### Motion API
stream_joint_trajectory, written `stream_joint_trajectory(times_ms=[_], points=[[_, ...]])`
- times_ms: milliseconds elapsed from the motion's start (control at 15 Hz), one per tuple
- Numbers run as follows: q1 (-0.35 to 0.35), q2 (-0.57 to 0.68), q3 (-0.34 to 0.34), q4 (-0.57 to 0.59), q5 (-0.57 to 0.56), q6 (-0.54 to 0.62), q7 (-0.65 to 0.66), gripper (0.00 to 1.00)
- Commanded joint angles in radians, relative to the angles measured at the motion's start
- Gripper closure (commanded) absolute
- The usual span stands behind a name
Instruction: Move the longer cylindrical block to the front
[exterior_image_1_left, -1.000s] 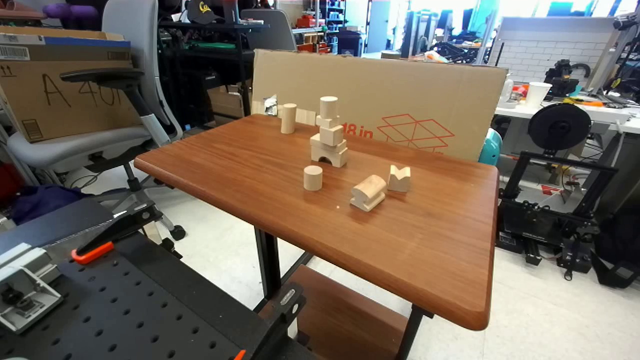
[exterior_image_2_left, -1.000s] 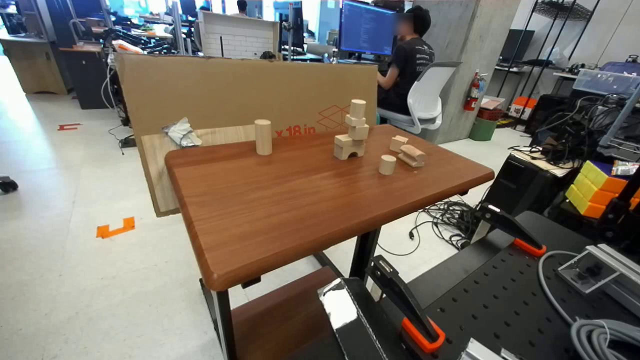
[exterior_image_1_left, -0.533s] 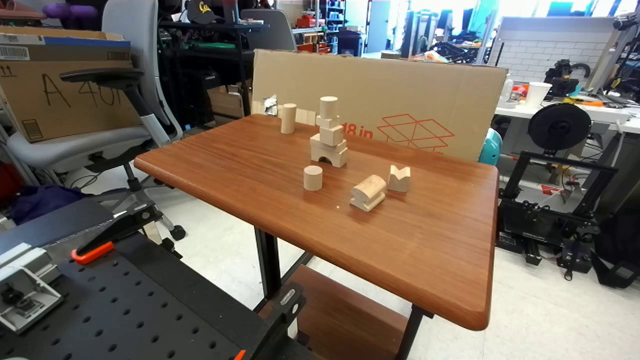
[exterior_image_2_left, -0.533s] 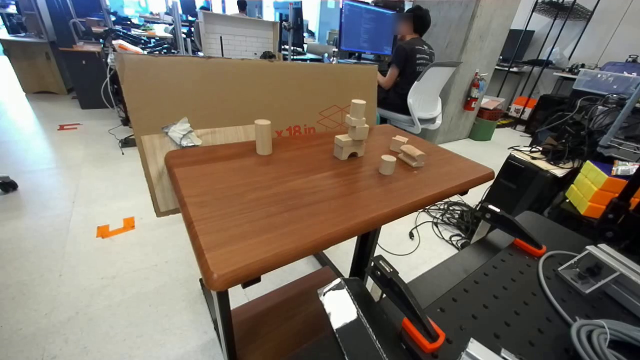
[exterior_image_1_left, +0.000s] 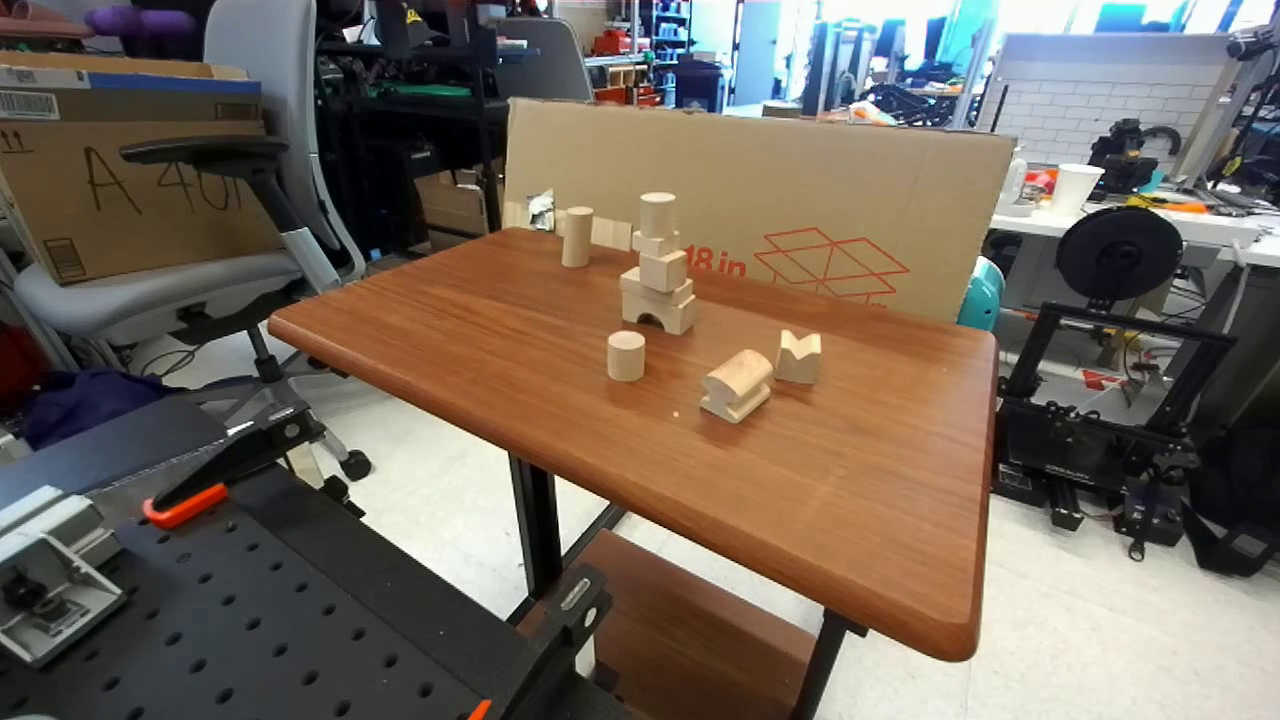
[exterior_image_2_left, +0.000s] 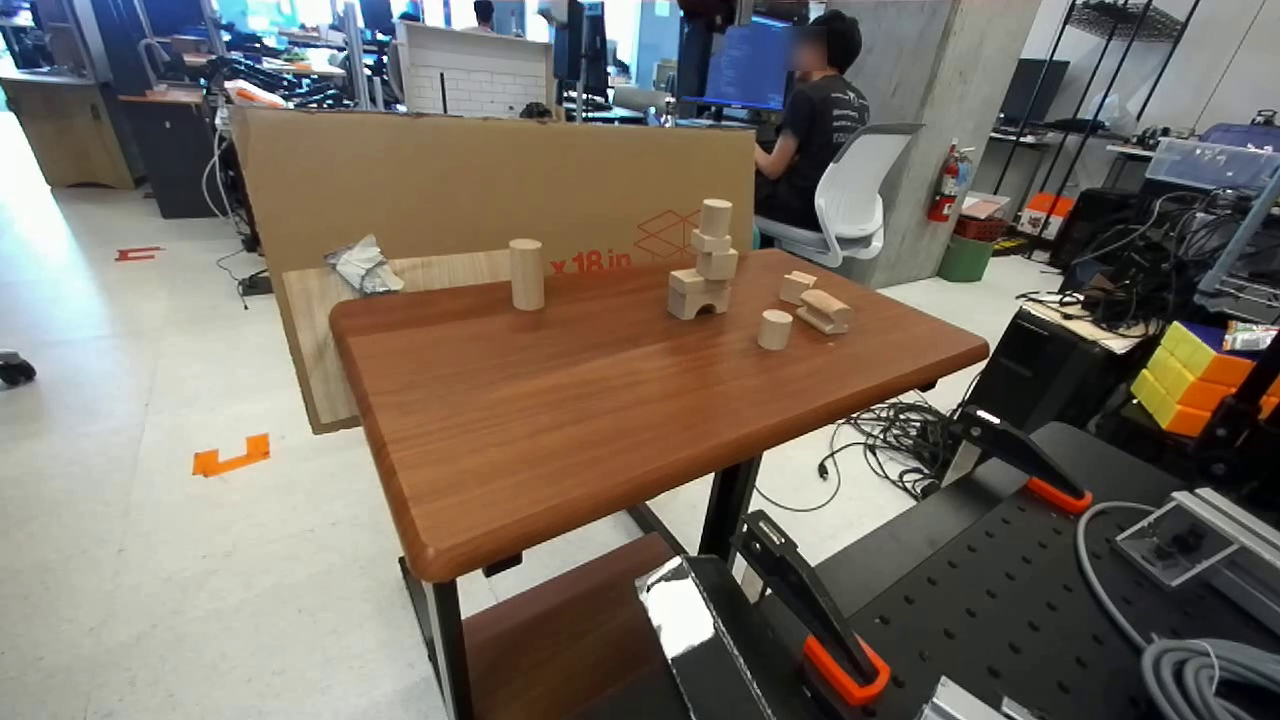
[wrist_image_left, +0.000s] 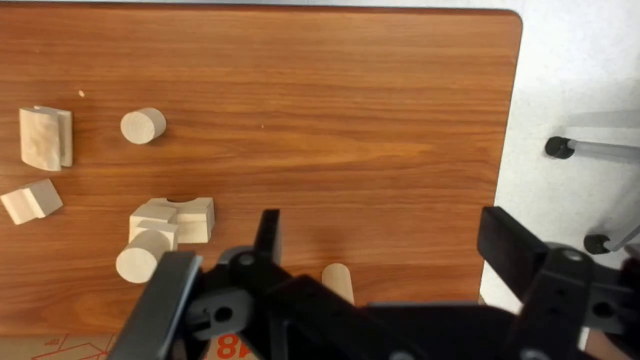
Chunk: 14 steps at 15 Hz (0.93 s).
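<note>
– Where is the longer wooden cylinder (exterior_image_2_left: 527, 275) standing?
– In both exterior views it is standing upright on the wooden tabletop (exterior_image_2_left: 600, 380), near the edge beside the cardboard panel (exterior_image_2_left: 450, 180).
– And where is the Robotiq gripper (wrist_image_left: 381, 220) hanging?
– It is hanging above the tabletop, apart from the cylinder. In the wrist view the cylinder is showing between the two fingers (wrist_image_left: 510, 247), nearer the one on the side of the block tower (wrist_image_left: 161, 229), with the gripper's body hiding part of it.
– Are those fingers pressing together?
– No, they are standing widely spread.
– What else is standing nearby?
– The block tower is standing apart from the cylinder; the short wooden cylinder (exterior_image_1_left: 626, 357) is standing farther from the panel.
</note>
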Motion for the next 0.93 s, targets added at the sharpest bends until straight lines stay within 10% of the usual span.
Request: stream_joint_trajectory(times_ms=[0, 867], points=[[0.0, 0.131, -0.044, 0.14, 0.018, 0.004, -0.039, 0.0], [0.053, 0.458, -0.095, 0.47, -0.03, -0.04, -0.035, 0.0]])
